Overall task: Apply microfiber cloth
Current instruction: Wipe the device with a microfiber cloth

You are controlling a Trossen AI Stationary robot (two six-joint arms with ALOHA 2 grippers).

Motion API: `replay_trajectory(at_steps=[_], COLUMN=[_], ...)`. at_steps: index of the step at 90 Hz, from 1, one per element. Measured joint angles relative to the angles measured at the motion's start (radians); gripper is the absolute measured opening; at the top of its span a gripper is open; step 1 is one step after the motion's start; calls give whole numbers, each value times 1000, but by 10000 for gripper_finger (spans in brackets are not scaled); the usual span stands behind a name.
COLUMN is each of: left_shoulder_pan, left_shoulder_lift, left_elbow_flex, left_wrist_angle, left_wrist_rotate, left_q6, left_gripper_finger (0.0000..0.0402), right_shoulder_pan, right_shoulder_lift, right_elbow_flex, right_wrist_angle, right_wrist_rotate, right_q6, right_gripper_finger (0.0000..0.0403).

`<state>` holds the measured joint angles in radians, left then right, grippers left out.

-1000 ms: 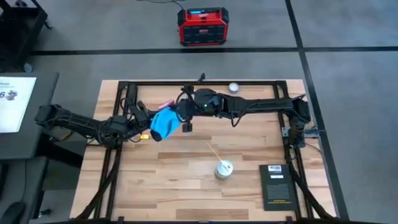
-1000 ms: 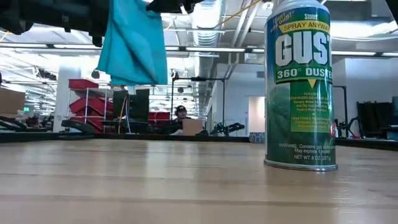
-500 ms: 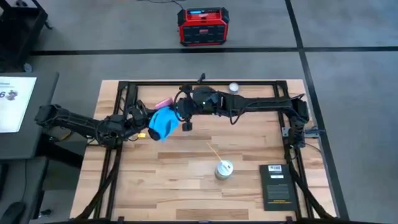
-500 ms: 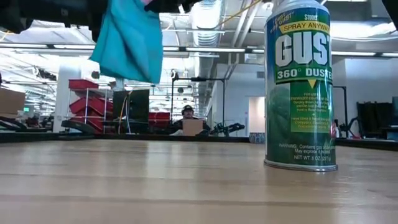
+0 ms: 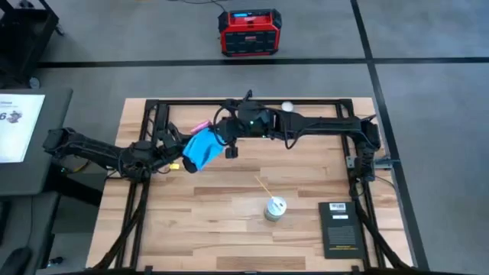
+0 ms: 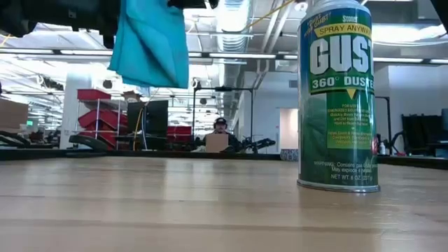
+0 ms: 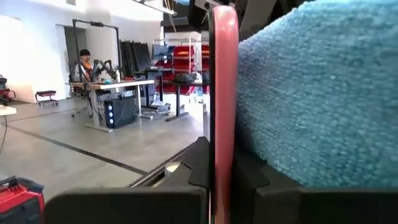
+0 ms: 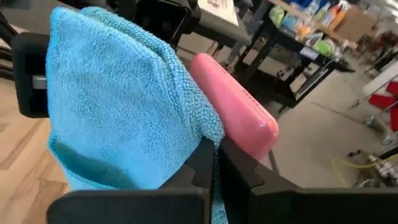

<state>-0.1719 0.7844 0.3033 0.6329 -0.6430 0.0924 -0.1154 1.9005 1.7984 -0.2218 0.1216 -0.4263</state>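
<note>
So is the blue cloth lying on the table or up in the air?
In the air: the microfiber cloth hangs well above the table.

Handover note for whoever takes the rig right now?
Left gripper: shut on the pink-backed phone, held on edge above the table.
Right gripper: shut on the bright blue microfiber cloth, pressed against the phone.
Green duster can and black booklet stand apart, untouched.
Done: cloth brought to the phone. Left: wiping; how much is wiped, I cannot tell.
</note>
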Motion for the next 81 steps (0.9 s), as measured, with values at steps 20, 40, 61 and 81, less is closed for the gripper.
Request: replay_trajectory(at_steps=[20,40,61,81], left_shoulder_pan=[-2,-4,-4,-3], left_shoulder_lift=[-9,-31,-46,-47], left_elbow_flex=[-4,-3,1,4], left_wrist_angle=[-19,6,21,26], left_wrist_rotate=[0,23,28,8], left_q6=[15,43,47,33], left_gripper_finger=[3,3,3,3], right_shoulder_pan=[0,9,20,10], right_shoulder_lift=[-6,0,3,2], right_elbow_flex=[-137,-239,-269,-229], right_wrist_angle=[97,155,206,202], right_wrist_rotate=[-24,-38,-37,-42], right_q6=[79,132,139,110], right_gripper_finger=[0,0,0,0])
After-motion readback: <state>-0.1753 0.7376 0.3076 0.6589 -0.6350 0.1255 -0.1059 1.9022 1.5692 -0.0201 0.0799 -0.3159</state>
